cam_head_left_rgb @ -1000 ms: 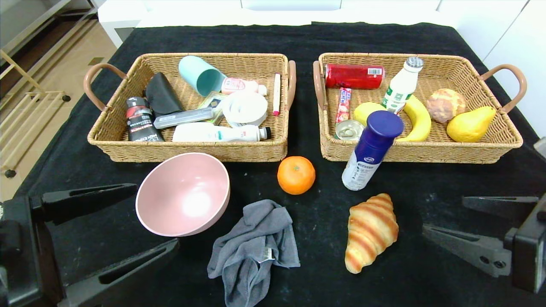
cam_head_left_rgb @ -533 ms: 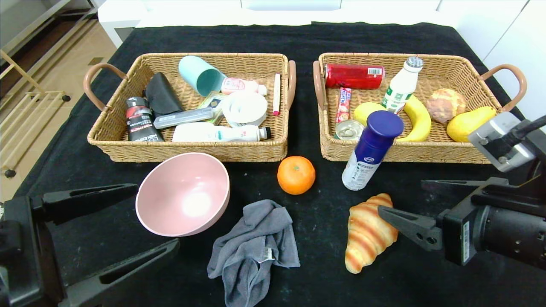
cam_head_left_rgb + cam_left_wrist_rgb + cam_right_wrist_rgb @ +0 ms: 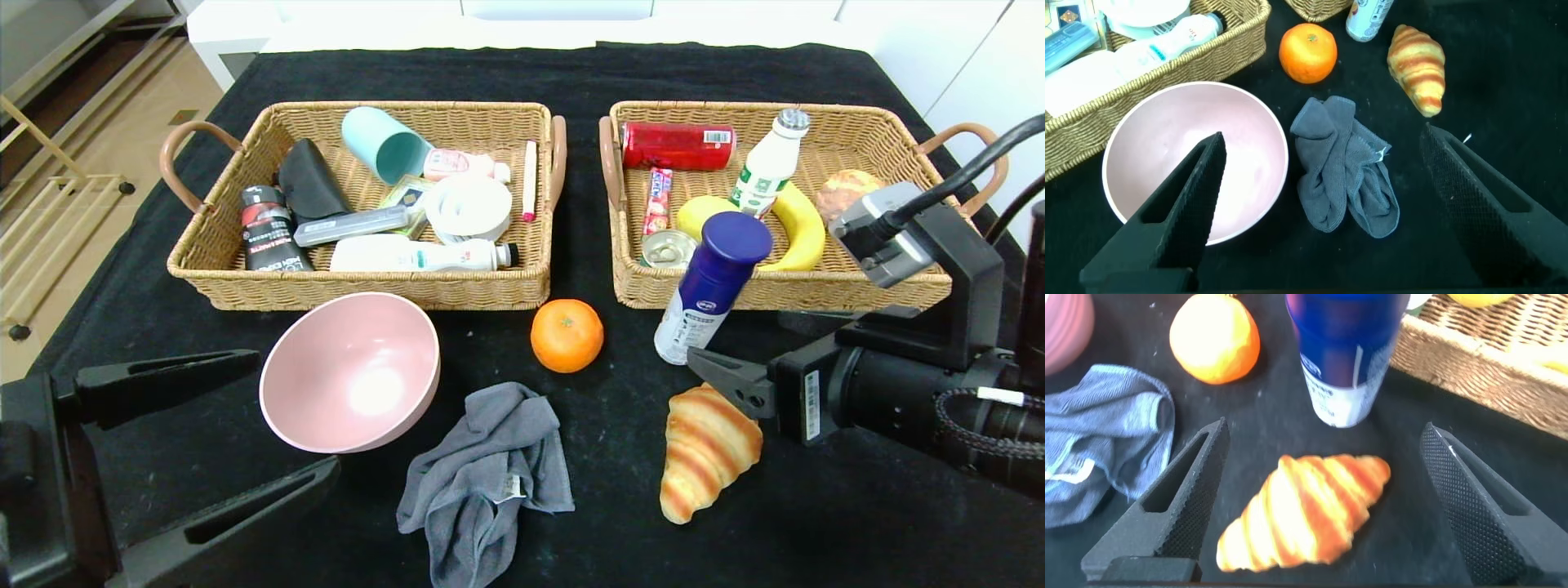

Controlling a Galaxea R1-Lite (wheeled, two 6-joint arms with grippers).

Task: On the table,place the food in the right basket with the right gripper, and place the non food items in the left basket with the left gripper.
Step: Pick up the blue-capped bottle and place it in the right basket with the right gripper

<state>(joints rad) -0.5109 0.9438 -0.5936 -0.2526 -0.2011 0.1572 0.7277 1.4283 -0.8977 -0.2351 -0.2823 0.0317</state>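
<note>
The right end effector [image 3: 727, 371] hangs low over the black table [image 3: 816, 539], just above the top end of the croissant [image 3: 707, 445]. Its two fingers are wide apart, one on each side of the croissant in the right wrist view, and they hold nothing. The croissant [image 3: 1302, 510] lies flat on the table, in front of the right basket [image 3: 816, 290].

The white bottle with the blue cap [image 3: 712, 286] stands on the table, touching or almost touching the front wall of the right basket. The orange [image 3: 566, 335] sits on the table between the two baskets, near their front edges. A banana [image 3: 796, 224] already lies inside the right basket, next to a small white bottle [image 3: 767, 167], a red can [image 3: 678, 145] and a tin [image 3: 668, 247].

The left end effector [image 3: 220, 433] waits at the near left corner of the table. Its fingers are spread open and empty. One finger [image 3: 1188, 204] shows in front of the pink bowl [image 3: 1196, 171] in the left wrist view.

The pink bowl [image 3: 351, 371] rests on the table just in front of the left basket [image 3: 359, 290], standing upright. The grey cloth [image 3: 486, 478] lies crumpled beside the bowl, below the orange. The left basket holds a teal cup [image 3: 384, 145] and some bottles.
</note>
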